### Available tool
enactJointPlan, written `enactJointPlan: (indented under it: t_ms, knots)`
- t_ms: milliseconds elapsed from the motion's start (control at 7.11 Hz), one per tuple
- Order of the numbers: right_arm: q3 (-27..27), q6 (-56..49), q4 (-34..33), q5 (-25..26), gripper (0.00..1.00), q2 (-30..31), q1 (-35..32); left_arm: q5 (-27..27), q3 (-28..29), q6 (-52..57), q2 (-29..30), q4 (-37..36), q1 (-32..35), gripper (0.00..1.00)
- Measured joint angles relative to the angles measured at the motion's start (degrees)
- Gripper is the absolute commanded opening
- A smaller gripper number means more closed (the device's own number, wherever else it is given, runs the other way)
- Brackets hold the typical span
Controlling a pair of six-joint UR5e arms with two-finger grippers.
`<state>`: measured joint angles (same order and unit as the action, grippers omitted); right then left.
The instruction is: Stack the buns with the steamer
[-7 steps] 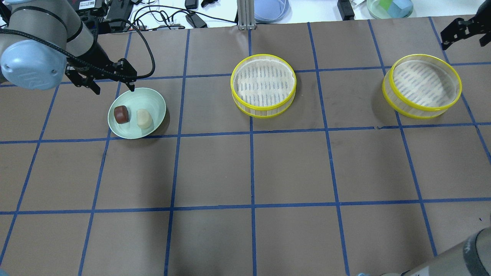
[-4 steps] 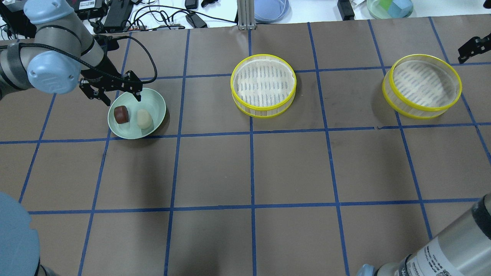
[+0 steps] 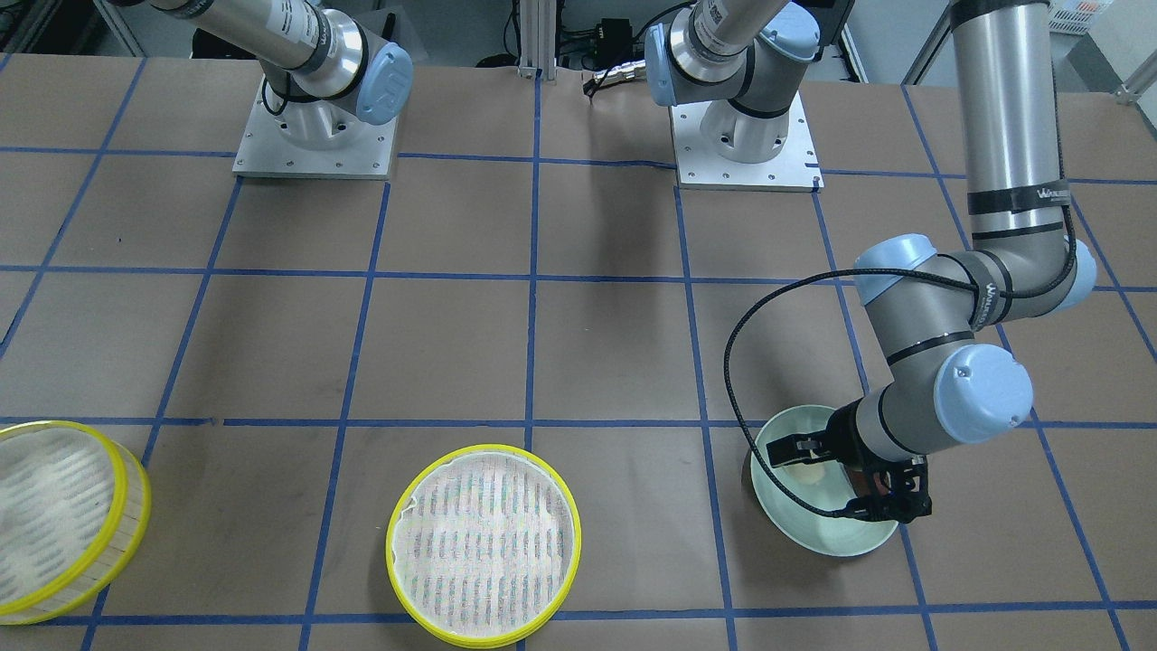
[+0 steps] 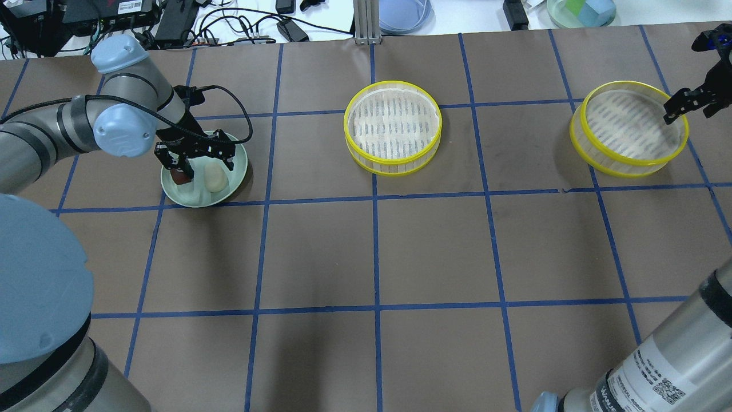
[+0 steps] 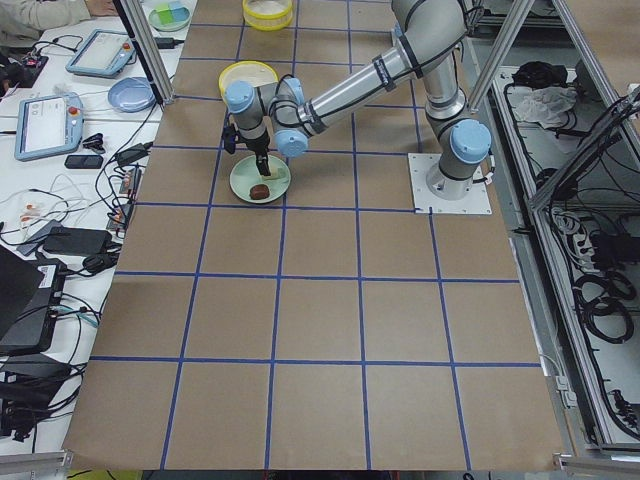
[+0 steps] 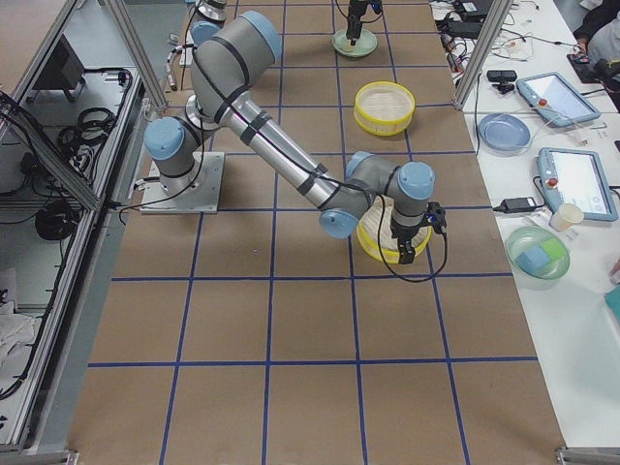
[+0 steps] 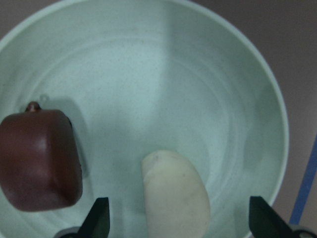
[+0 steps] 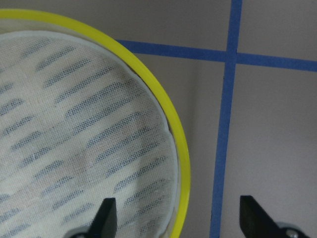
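Basically nothing is done yet. Both buns sit on the pale green round plate (image 7: 198, 64): the creamy-white rounded bun (image 7: 174, 196) and the glossy dark reddish-brown oblong bun (image 7: 39, 158), near each other but not touching. The yellow-rimmed round steamer tray with the mesh floor in the middle of the counter (image 4: 434, 246) is empty (image 4: 393, 165), and so is its twin yellow-rimmed steamer tray (image 8: 181, 163) over on the robot's right, well apart from it.

The left fingers (image 7: 100, 219) are spread wide and hang low over the plate, with the white bun sitting between them and the brown one just outside. No grip yet. The right fingers (image 8: 105, 218) are spread too, straddling the rim of the right-hand tray, one over the mesh and one over bare counter, holding nothing.

Compared with a second ago, the left arm has swung in from the plate's far edge and dropped right over the buns. The right one has come in from beyond the tray's far corner to its rim. The buns, plate and trays haven't budged.

My guess at what's left is everything: grab the white bun, load the buns into trays, then stack the trays.
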<state>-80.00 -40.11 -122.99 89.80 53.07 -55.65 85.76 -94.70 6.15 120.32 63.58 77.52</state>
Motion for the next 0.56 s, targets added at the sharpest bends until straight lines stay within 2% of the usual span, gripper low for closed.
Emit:
enactJointPlan:
  t_ms: [141,281,562]
  knots:
    - [-0.1,-0.4,0.0,0.3,0.68,-0.5,0.0,0.1,0.1,0.2,1.0,-0.5,0.0,0.00]
    - [-0.2,-0.9,-0.1,0.5,0.60,-0.8,0.0,0.2,0.4,0.5,1.3,-0.7,-0.1,0.00]
    - [-0.4,-1.0,0.0,1.2,0.25,-1.2,0.1,0.4,0.7,-0.2,0.6,-2.8,-0.2,0.00]
